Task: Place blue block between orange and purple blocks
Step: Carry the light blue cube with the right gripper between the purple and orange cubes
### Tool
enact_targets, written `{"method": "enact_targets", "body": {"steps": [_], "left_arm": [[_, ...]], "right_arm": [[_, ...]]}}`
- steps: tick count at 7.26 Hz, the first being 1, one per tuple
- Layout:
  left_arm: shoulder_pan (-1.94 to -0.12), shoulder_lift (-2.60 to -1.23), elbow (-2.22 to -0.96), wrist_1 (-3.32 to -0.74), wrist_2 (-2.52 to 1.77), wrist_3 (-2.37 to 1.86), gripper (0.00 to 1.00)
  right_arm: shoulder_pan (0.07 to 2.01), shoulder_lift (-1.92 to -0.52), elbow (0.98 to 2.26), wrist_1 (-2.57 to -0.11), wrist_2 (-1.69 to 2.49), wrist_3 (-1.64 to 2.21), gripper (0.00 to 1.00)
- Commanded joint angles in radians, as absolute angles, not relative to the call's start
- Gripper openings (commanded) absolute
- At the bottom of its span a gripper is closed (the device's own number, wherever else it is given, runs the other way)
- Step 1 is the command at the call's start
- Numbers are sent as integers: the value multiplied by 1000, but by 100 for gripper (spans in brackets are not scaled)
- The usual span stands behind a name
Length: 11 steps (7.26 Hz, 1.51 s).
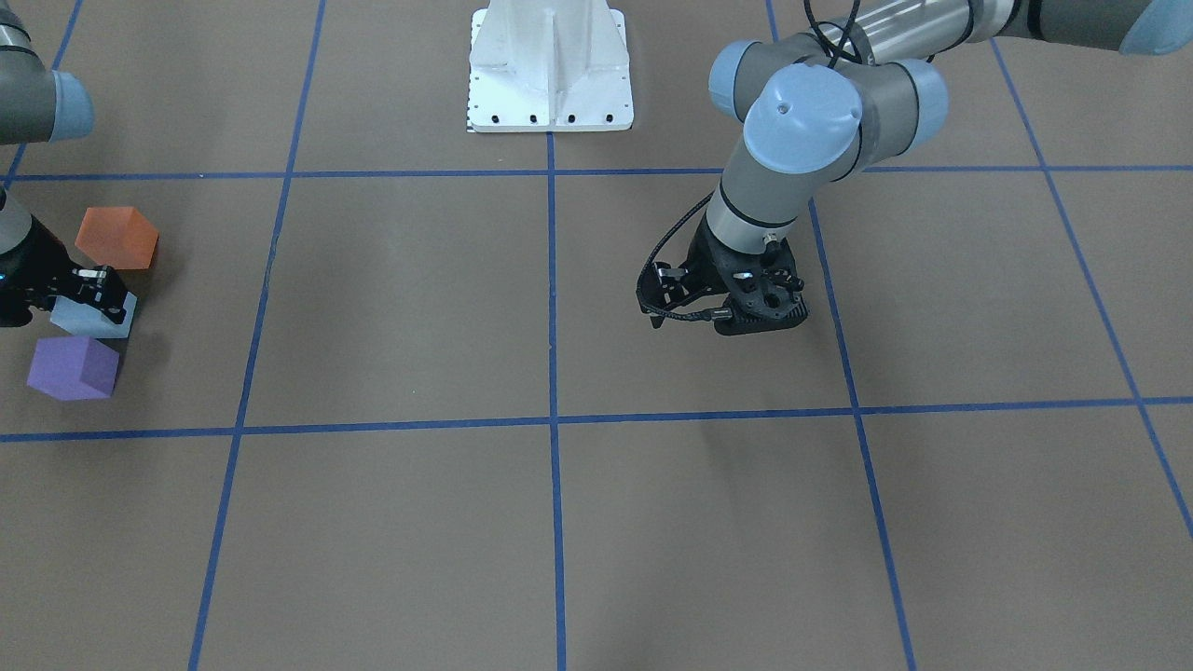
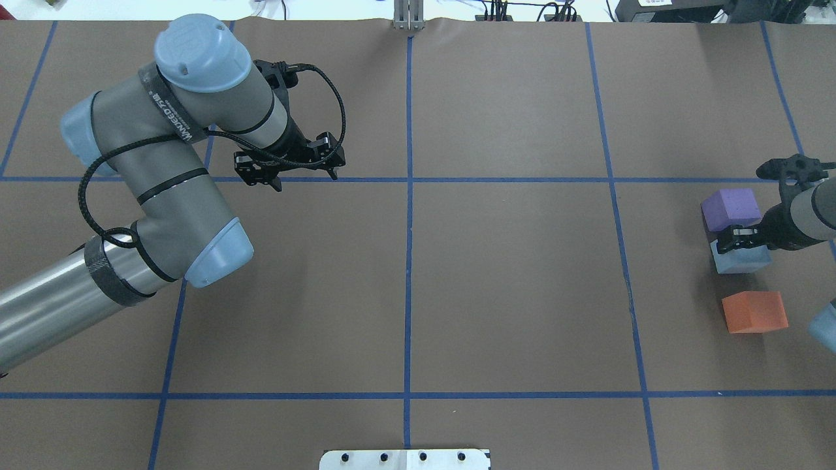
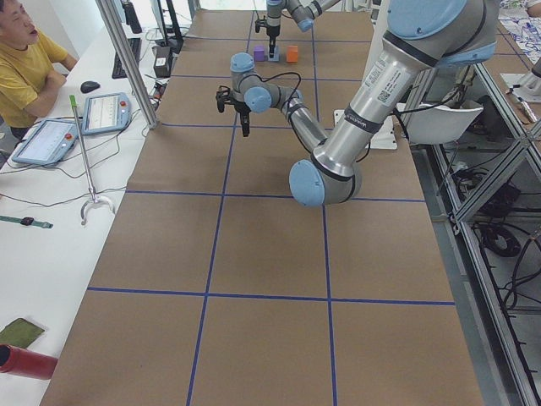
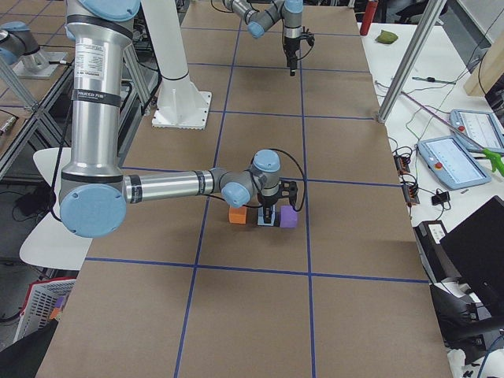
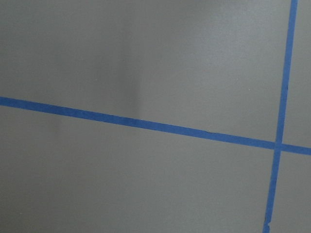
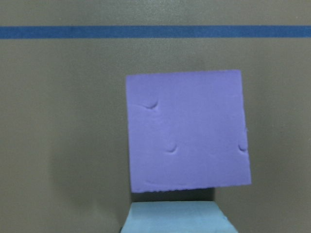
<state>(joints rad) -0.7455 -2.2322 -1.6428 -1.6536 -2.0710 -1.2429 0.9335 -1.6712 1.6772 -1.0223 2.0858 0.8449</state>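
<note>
The right gripper (image 2: 739, 239) is seemingly pinching the blue block (image 2: 741, 261) directly beneath it, though the fingertips are hard to make out. The purple block (image 2: 731, 207) is sitting just beside the gripper on one side, the orange block (image 2: 754, 312) near on the opposite side. Well apart, the left gripper (image 2: 305, 179) is hovering with jaws spread.

— What are you built from?
— My left arm (image 2: 163, 189) is grey tubing with a silver section (image 2: 46, 307) and pale blue caps (image 2: 202, 52) on the joints.
— Any markings?
— A black band (image 2: 171, 117) with white lettering too small to read. A black braided cable (image 2: 342, 114) loops out near my black jaws.
— And the other side?
— My right arm (image 2: 813, 212) is the same grey with black jaws. My white base (image 1: 550, 75) has a row of dark screws (image 1: 533, 118) along its edge.
</note>
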Motion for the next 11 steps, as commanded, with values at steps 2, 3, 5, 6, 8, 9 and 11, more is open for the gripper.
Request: {"method": "enact_targets", "body": {"steps": [2,3,5,6,8,9,11], "left_arm": [[-746,-2235,-1643,-1654,-2068,-1252,100],[-746,-2237,-1644,-1654,-2068,-1255,100],[-744,-2238,-1644,-1652,-2068,-1262,100],[-744,-2240,-1644,-1652,-2068,-1262,100],[-744,-2241,-1644,-1652,-2068,-1262,100],[-744,-2241,-1644,-1652,-2068,-1262,100],[-745,-2238,-1649,-1651,-2068,-1262,100]], "right_arm": [[934,-1678,1680,-1020,2088,856,0],[933,-1677,1683,-1019,2089,877,0],[931,-1672,1686,-1019,2091,877,36],[934,-1675,1695,-1017,2091,877,99],[937,-1678,1722,-1016,2092,871,100],[939,-1696,1742,-1017,2094,867,100],[975,-1768,1826,-1019,2103,861,100]]}}
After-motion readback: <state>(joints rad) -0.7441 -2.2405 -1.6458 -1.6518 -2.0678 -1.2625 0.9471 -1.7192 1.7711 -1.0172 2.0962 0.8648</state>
